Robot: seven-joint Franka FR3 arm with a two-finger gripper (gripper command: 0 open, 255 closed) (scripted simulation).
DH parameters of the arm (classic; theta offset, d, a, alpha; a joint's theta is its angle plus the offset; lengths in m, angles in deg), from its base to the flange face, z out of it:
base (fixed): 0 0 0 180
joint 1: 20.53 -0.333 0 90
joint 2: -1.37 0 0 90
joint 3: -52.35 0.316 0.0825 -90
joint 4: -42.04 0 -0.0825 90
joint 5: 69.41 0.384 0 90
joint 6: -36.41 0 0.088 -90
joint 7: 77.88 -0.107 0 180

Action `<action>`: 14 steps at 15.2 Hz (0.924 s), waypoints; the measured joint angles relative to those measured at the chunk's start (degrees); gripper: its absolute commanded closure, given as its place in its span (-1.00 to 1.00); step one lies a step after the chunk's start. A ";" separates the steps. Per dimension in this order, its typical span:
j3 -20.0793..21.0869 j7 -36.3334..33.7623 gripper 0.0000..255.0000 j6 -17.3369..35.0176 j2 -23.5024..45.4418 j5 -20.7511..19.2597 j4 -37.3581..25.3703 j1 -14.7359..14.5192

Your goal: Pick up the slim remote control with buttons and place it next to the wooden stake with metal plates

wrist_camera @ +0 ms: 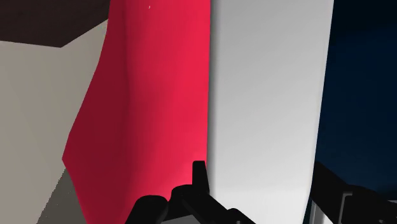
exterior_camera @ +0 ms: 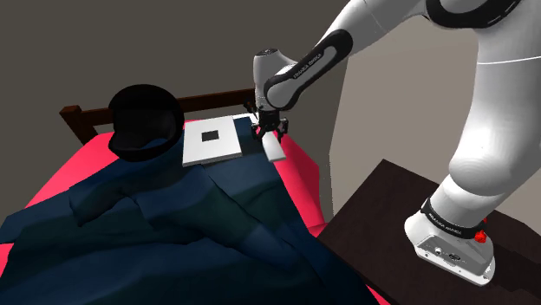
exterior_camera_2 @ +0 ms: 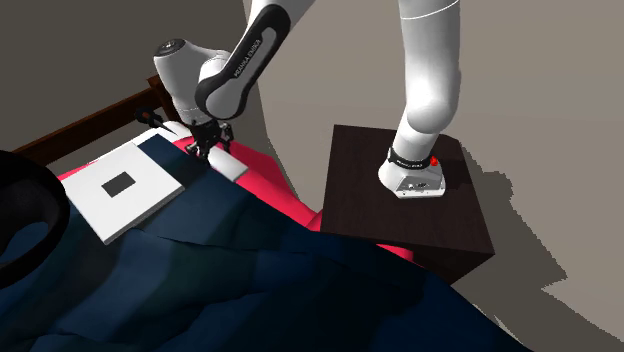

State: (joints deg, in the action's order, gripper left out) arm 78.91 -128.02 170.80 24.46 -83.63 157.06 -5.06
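Observation:
The remote control [wrist_camera: 267, 108] is drawn as a plain white slim slab, with no buttons showing. It lies lengthwise between my two black fingers [wrist_camera: 199, 181], which clasp its long sides. My gripper [exterior_camera: 267, 132] hangs over the bed's edge nearest the wall, with the remote [exterior_camera: 274, 149] under it, at the red sheet [exterior_camera: 302, 165]. The second exterior view shows the gripper [exterior_camera_2: 212, 143] shut on the same white slab [exterior_camera_2: 232, 166]. Whether the slab rests on the sheet or is raised a little, I cannot tell.
A flat white square with a black centre [exterior_camera: 212, 140] lies just beside the gripper. A big black round object [exterior_camera: 146, 121] sits near the headboard [exterior_camera: 78, 117]. A rumpled dark blue blanket [exterior_camera: 173, 234] covers most of the bed. The dark stand [exterior_camera_2: 400, 215] holds the arm's base.

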 measured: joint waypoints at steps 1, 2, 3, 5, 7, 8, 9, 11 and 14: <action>-0.61 0.56 1.00 -0.74 1.88 -0.61 -2.50 -0.04; -1.03 1.04 1.00 -1.95 3.49 -0.97 -5.22 -0.18; -1.45 2.00 1.00 -3.25 4.94 -1.18 -7.94 0.01; -2.35 3.52 1.00 -5.71 8.34 -1.76 -13.72 -0.04; -3.18 4.68 1.00 -7.96 12.08 -2.40 -19.67 -0.53; -3.54 5.74 1.00 -9.61 13.81 -2.49 -23.06 -0.49; -3.91 6.32 1.00 -11.01 15.71 -2.70 -26.41 -0.83; -4.73 7.69 1.00 -13.75 20.28 -3.21 -33.83 -1.69; -5.67 10.27 1.00 -19.00 26.54 -3.42 -45.62 -2.76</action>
State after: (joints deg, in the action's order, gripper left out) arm 73.24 -117.74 151.80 51.00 -87.05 111.44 -7.81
